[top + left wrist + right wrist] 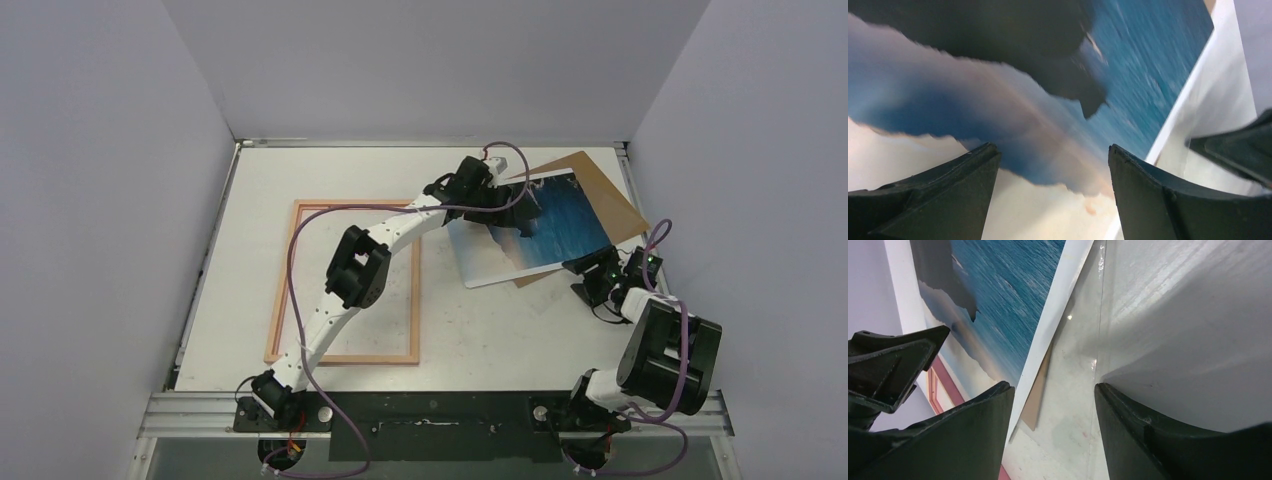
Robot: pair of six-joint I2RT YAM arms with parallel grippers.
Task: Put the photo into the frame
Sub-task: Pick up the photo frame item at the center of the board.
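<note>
The photo [545, 228] lies picture-up right under my left claw [1053, 155], whose fingers stand spread above its dark mountains and pinch nothing. My right claw [1053, 390], also spread and empty, hangs low at the photo's white near edge. A brown board [600, 185] pokes out from under the photo beyond my right claw, and the frame [345, 358] lies flat on the table [500, 330], well left of both claws, my left arm reaching across it.
</note>
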